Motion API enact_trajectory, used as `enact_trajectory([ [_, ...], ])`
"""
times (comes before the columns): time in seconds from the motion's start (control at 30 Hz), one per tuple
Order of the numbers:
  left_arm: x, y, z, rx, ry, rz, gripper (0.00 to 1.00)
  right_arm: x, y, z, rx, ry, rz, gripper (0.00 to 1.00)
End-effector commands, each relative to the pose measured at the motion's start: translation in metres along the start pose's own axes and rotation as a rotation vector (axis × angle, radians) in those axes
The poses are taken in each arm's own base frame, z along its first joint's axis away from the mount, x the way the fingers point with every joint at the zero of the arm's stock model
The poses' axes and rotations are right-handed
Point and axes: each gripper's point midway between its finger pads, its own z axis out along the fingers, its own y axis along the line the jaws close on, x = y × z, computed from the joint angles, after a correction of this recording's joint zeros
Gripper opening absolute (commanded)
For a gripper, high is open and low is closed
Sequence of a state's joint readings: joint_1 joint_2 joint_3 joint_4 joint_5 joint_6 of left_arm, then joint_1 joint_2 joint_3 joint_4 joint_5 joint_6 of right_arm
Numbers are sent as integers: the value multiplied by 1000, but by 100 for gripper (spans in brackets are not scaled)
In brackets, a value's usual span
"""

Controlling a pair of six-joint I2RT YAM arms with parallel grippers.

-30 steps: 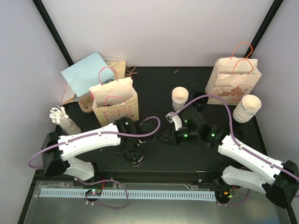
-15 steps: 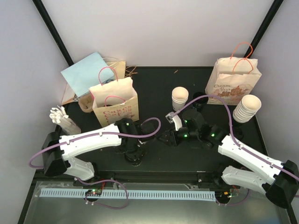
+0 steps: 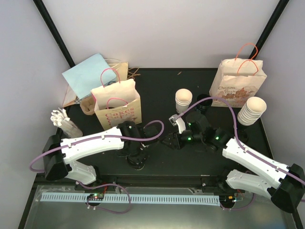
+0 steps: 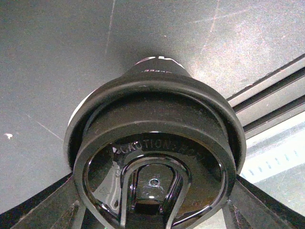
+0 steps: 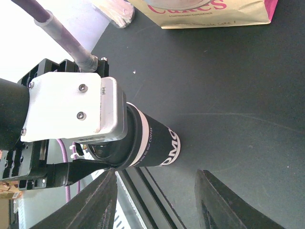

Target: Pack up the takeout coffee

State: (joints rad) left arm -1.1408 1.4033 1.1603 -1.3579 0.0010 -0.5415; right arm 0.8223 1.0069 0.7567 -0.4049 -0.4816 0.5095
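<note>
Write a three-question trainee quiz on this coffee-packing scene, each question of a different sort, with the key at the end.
1. True or false: the right gripper is shut on the black coffee cup.
2. Multiple choice: the cup's lid is A white, B black, C missing.
3. Short answer: what colour are the handles of the Cakes bag?
Key: 1 false; it is open and empty, and the left gripper holds the cup. 2 B. 3 pink.
</note>
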Motion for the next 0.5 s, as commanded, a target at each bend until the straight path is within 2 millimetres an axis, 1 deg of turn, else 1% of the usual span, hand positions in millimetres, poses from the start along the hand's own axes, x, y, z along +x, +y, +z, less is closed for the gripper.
enact_trajectory([
  [0.0,0,-5,12,5,19,14,74,1,1,-1,-16,-5,-13,47],
  [0.17,1,-3,14,-12,30,12,73,2,1,-1,-15,-4,-14,47],
  [0.23,0,-1,11,-24,25,8,73,2,1,-1,-15,-3,-13,47],
  [0.37,-4,5,-3,-51,-8,-3,73,0,2,-2,-16,-8,-16,47],
  [0.47,-2,9,-5,-75,-2,-4,75,1,2,-1,-19,-5,-15,47],
])
